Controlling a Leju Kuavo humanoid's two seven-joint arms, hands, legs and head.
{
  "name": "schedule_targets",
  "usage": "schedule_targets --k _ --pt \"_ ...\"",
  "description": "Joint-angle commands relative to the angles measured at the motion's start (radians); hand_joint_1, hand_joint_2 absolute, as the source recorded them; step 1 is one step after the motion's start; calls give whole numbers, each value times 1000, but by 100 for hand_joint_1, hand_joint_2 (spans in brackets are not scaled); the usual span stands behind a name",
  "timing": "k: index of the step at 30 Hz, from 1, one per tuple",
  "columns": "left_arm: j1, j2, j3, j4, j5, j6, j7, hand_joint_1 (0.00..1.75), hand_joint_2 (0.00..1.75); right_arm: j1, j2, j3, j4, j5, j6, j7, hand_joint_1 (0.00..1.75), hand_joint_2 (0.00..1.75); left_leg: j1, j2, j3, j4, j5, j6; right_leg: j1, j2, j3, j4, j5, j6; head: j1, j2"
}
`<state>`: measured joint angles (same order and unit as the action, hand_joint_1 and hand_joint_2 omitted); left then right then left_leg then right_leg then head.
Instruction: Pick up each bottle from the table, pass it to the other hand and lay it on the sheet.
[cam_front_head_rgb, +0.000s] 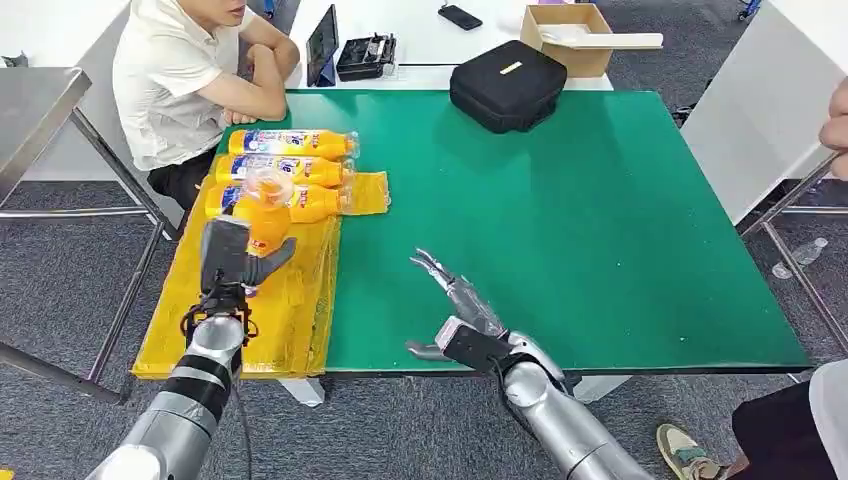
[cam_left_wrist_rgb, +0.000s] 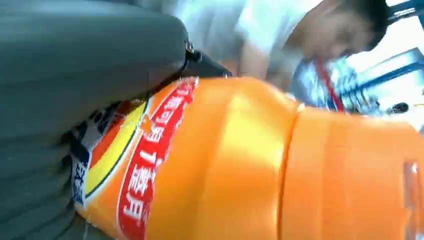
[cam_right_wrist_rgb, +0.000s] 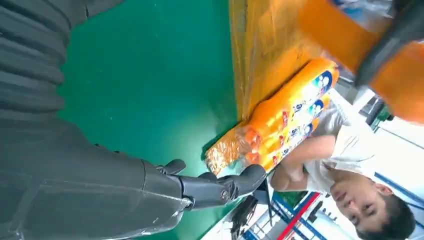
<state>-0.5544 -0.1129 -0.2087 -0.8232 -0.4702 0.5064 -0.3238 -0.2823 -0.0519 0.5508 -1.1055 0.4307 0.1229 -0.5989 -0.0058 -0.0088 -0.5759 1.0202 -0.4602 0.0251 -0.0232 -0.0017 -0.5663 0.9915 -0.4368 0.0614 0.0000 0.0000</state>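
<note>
My left hand (cam_front_head_rgb: 238, 258) grips an orange bottle (cam_front_head_rgb: 266, 208) upright above the yellow sheet (cam_front_head_rgb: 290, 300), near the table's left side. Close up in the left wrist view, that bottle (cam_left_wrist_rgb: 240, 165) shows a red and white label beside my grey thumb (cam_left_wrist_rgb: 85, 65). Three more orange bottles lie side by side at the sheet's far end: (cam_front_head_rgb: 295, 144), (cam_front_head_rgb: 290, 170), (cam_front_head_rgb: 315, 203). They also appear in the right wrist view (cam_right_wrist_rgb: 287, 112). My right hand (cam_front_head_rgb: 462, 310) hovers open over the green table (cam_front_head_rgb: 600, 220) near its front edge, fingers (cam_right_wrist_rgb: 220, 187) spread.
A person in a white shirt (cam_front_head_rgb: 180, 80) sits at the table's far left corner, arms on the edge. A black bag (cam_front_head_rgb: 508, 85) rests at the table's far edge. A cardboard box (cam_front_head_rgb: 570, 35) and tablet (cam_front_head_rgb: 322, 45) stand on the white table behind.
</note>
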Motion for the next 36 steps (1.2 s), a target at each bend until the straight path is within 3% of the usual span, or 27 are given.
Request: schedule_targets --k 1,5,7,16,24,25,26,27,29,31,32,33,34,36 --pt "-87 79 -93 131 -129 36 40 175 175 -21 27 -34 38 6 11 -7 0 175 0 1 0 0 1 -1 0 0 0 0 1 -2 0 0" --pt "-138 59 -124 284 -339 -38 83 175 175 -39 37 -28 68 2 30 -32 0 175 2 2 0 1 1 -2 2 1 1 0 1 -3 0 0" --pt "-170 73 -206 364 -491 -47 125 175 175 -42 33 -26 68 -5 37 -46 0 175 1 -1 0 0 1 -2 1 -1 1 0 0 -2 0 0" --pt "-178 58 -215 433 -517 -295 65 175 175 -21 26 -42 57 -12 42 -60 0 175 0 0 0 0 1 -2 1 0 0 0 0 -2 0 0" --pt "-162 75 -260 455 -583 -261 79 175 175 -32 32 -36 61 -12 47 -71 0 175 1 3 1 0 1 -2 1 3 1 -1 1 -3 0 0" --pt "-166 83 -302 463 -648 -218 105 157 175 -33 30 -35 59 -15 50 -73 0 175 1 3 1 0 1 -3 2 2 1 -1 1 -3 0 0" --pt "-168 84 -304 469 -658 -216 113 93 175 -34 29 -34 58 -15 49 -74 0 175 1 2 1 0 1 -2 1 2 1 0 1 -3 0 0" --pt "-165 79 -281 476 -638 -223 112 70 175 -33 28 -34 56 -15 48 -74 0 175 0 2 1 -1 1 -2 0 2 1 0 1 -2 0 0" --pt "-164 76 -278 481 -633 -234 107 59 175 -32 27 -33 56 -15 49 -75 0 175 1 3 1 -1 1 -2 1 2 1 -1 1 -2 0 0" --pt "-166 68 -266 492 -631 -248 133 0 175 -29 29 -33 54 -15 45 -75 0 175 1 3 1 0 1 -2 1 2 1 0 1 -3 0 0" --pt "-171 68 -278 504 -645 -279 137 17 175 -31 28 -33 54 -15 45 -75 0 175 1 2 1 -1 1 -2 1 1 1 0 0 -2 0 0" --pt "-172 63 -261 511 -632 -304 153 14 175 -32 28 -35 55 -15 43 -75 0 175 1 2 2 -1 1 -3 2 1 2 -1 1 -3 0 0" --pt "-172 61 -259 517 -631 -325 159 0 175 -34 29 -37 57 -14 41 -75 0 175 1 2 1 0 1 -2 1 2 1 0 1 -3 0 0" --pt "-173 61 -262 521 -637 -343 167 0 175 -38 31 -39 61 -14 41 -75 0 175 1 3 1 0 1 -3 2 2 2 -1 1 -3 0 0"
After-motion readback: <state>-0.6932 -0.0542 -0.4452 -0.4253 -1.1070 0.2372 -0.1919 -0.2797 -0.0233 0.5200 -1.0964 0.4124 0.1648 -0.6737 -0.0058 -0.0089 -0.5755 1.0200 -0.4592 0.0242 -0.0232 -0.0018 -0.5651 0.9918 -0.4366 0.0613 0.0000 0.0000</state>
